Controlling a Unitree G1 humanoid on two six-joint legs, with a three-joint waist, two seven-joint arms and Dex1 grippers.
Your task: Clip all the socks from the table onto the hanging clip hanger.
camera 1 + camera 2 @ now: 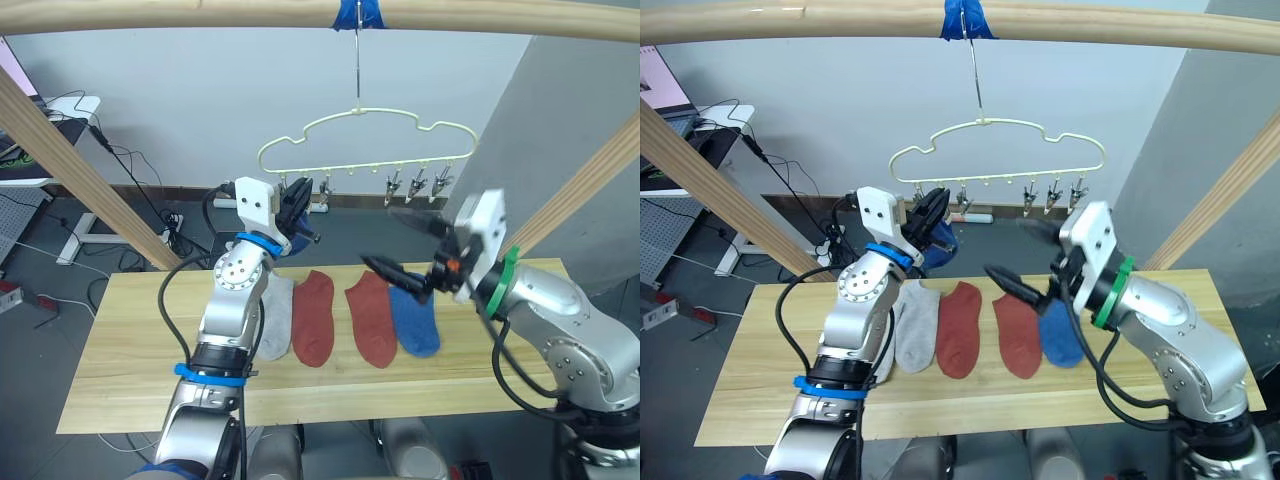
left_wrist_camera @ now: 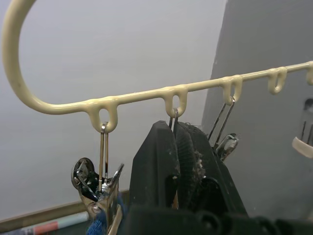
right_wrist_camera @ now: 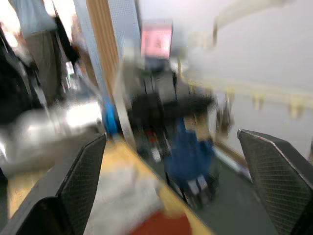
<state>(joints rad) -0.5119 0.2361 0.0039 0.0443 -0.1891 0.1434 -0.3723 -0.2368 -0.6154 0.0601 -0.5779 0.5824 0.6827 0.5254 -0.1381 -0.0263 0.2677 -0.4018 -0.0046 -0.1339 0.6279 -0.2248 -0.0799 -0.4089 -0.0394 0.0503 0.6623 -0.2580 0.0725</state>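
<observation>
The pale yellow clip hanger [image 1: 366, 113] hangs over the table [image 1: 120, 380]. My left gripper [image 1: 298, 208] is raised to its left end, shut on the second clip [image 2: 175, 120]. A blue sock [image 1: 942, 243] hangs just below that gripper; which clip holds it I cannot tell. On the planks lie two grey socks [image 1: 273, 320], two rust red socks [image 1: 313, 316] [image 1: 370, 318] and a blue sock [image 1: 416, 322]. My right gripper [image 1: 400, 245] hovers open above the right-hand socks, holding nothing, with its fingers [image 3: 85, 176] spread wide.
Several free clips [image 1: 416, 184] dangle at the hanger's right end. A round wooden beam with blue tape [image 1: 357, 12] carries the hook. Slanted wooden posts [image 1: 70, 165] [image 1: 590, 180] flank the table. Cables and a desk [image 1: 70, 105] are on the floor to the left.
</observation>
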